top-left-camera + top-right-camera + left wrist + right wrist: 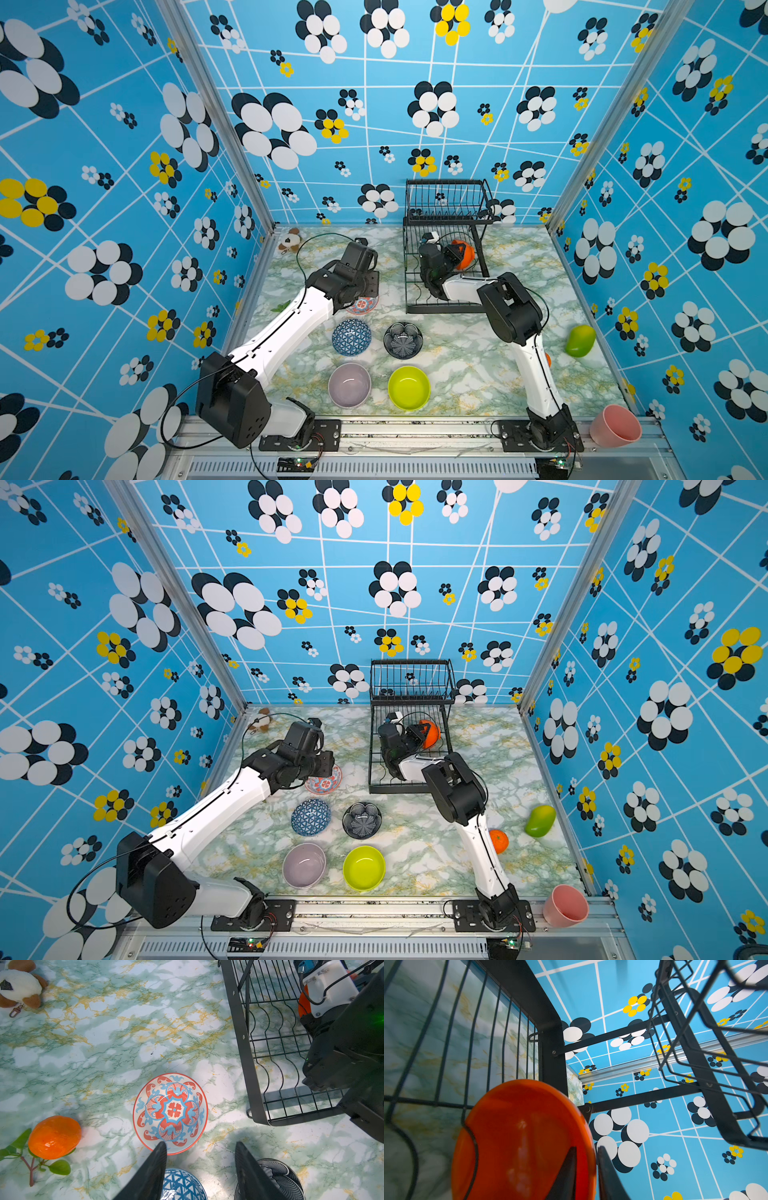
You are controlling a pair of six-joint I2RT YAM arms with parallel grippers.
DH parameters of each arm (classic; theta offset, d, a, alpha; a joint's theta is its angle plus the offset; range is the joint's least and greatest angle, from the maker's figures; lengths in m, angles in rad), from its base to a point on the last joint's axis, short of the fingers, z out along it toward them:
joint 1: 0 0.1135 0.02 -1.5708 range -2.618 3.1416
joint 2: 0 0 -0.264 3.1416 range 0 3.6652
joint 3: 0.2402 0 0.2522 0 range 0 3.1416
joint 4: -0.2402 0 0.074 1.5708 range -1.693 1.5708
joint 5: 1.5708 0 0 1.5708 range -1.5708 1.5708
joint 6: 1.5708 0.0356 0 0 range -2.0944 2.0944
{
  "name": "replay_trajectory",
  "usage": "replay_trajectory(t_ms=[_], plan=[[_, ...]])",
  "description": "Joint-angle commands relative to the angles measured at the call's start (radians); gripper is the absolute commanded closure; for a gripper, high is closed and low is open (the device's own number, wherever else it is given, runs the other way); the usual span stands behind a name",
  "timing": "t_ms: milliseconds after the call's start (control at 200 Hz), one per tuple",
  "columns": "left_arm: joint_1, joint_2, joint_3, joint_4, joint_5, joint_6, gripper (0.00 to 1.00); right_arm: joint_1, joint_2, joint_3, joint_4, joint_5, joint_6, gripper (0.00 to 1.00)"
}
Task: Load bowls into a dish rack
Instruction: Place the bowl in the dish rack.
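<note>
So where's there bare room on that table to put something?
Bare tabletop lies between the lime-green bowl and the right arm, and between the dish rack and the green fruit. Crowded: around the blue geometric bowl, beside the left arm.

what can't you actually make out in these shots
- Red-blue floral bowl: both top views, mostly under the left arm.
- Orange bowl: both top views, partly behind the right gripper; right wrist view, unclear whether it grips the rim.
- Black bowl: left wrist view, cut by the edge and a finger.

place: robot lab test cell | evidence: blue flower-print panel walls [374, 124], aluminium frame posts [218, 124], green marble-look tabletop [457, 374]
</note>
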Motion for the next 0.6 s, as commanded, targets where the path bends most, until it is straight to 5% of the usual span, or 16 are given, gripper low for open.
replay_trajectory(t_ms=[0,595], plan=[[-0.007,-0.004,-0.017,-0.008,-0.012,0.012,0.45,0.008,0.016,0.019,-0.015,0.003,0.005,0.77],[-0.011,-0.013,-0.017,-0.008,-0.017,0.015,0.44,0.025,-0.008,0.009,-0.015,0.005,0.010,0.62]])
